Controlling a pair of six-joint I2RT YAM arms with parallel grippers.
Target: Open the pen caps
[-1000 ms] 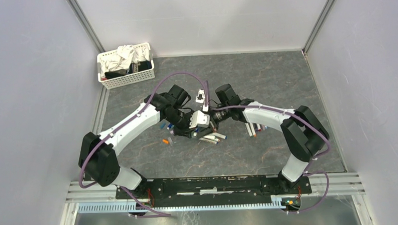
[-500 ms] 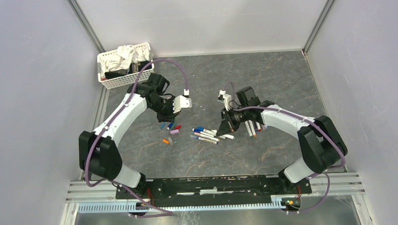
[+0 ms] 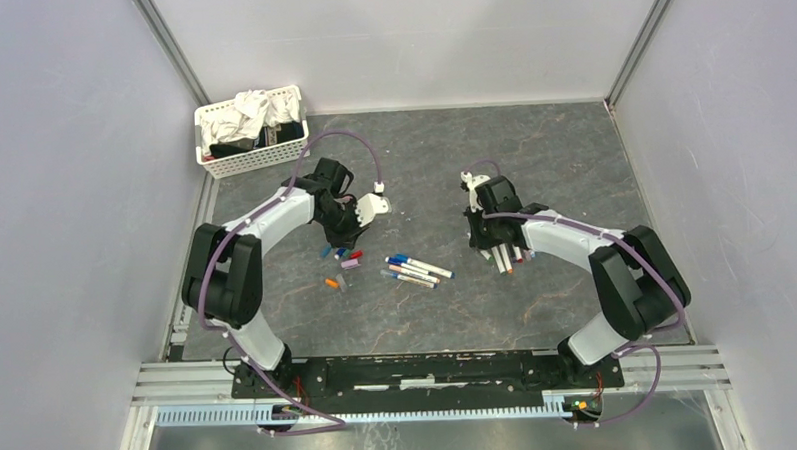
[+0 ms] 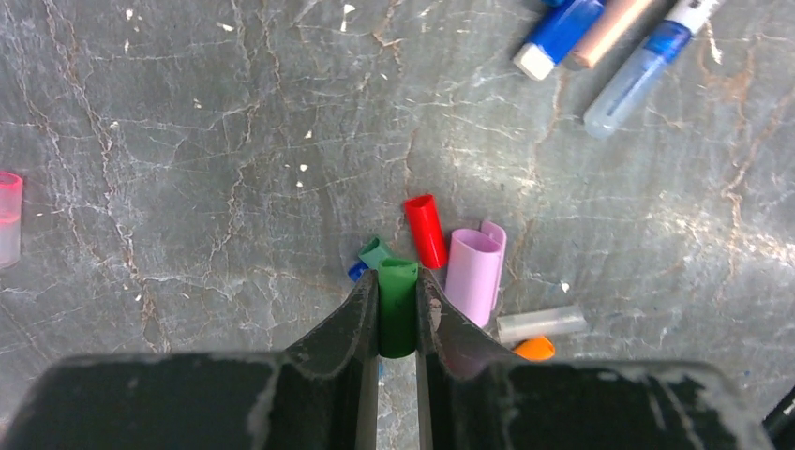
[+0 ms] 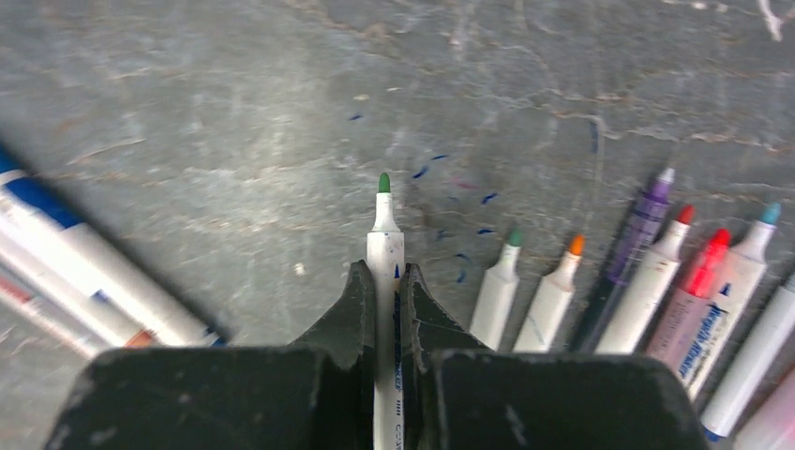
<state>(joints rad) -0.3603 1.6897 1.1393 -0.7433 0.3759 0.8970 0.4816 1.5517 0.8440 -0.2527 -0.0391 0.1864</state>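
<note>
My left gripper is shut on a green pen cap just above a cluster of loose caps: red, pink, orange, a second green one and a blue one. In the top view this gripper hovers over the caps. My right gripper is shut on an uncapped white pen with a green tip, held beside a row of uncapped pens. In the top view it is over those pens.
Several capped pens lie in the middle between the arms, also seen at the top right of the left wrist view. A white basket with crumpled cloth stands at the back left. Grey walls enclose the table.
The arms were together at the centre; they pulled apart, the left taking the green cap to the cap cluster, the right carrying the uncapped pen to the pen row.
</note>
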